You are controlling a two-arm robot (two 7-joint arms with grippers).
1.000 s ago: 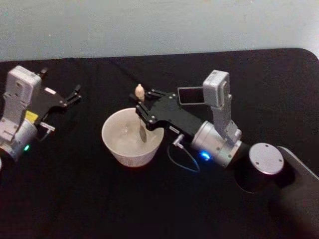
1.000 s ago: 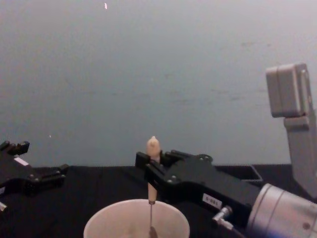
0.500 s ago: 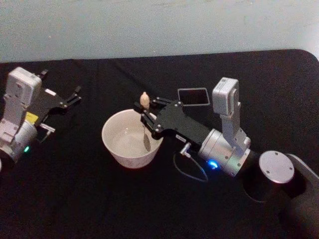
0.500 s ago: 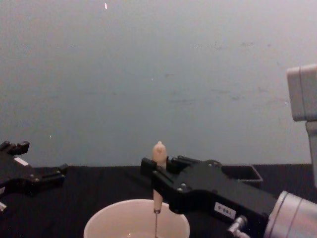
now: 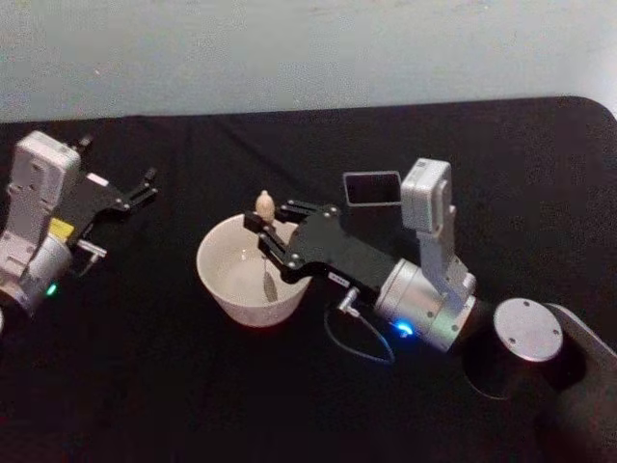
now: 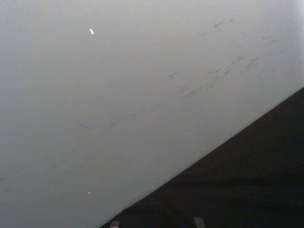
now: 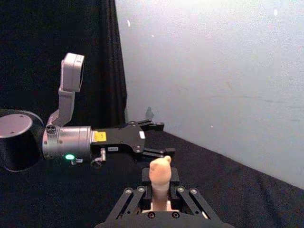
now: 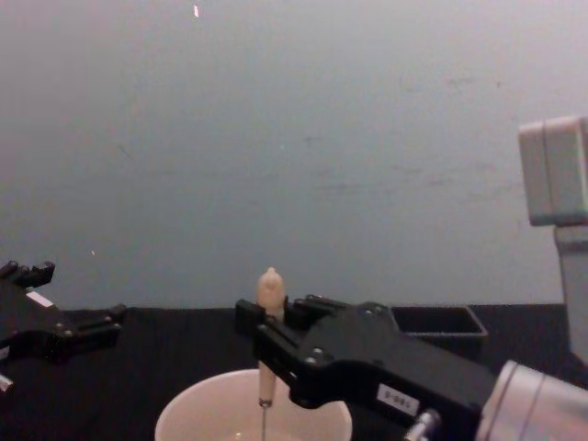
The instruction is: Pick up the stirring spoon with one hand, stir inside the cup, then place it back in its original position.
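My right gripper (image 5: 262, 224) is shut on the stirring spoon (image 5: 265, 204) just below its peach handle tip. The spoon stands upright, and its thin shaft runs down into the cream-white cup (image 5: 241, 304) near the cup's middle. From the chest, the spoon (image 8: 268, 287) rises above the cup (image 8: 207, 418) between the black fingers of the right gripper (image 8: 264, 323). The right wrist view has the spoon handle (image 7: 160, 175) clamped in front of it. The dark holder box (image 5: 373, 188) stands empty behind the right arm. My left gripper (image 5: 149, 185) rests open at the table's left.
Black cloth covers the table (image 5: 174, 386), with a pale wall (image 8: 294, 138) close behind it. The right arm's round base cap (image 5: 526, 333) sits at the front right. A thin cable (image 5: 352, 338) loops under the right wrist.
The right gripper has carried the spoon leftward, closer to the cup's middle. The left arm has not moved.
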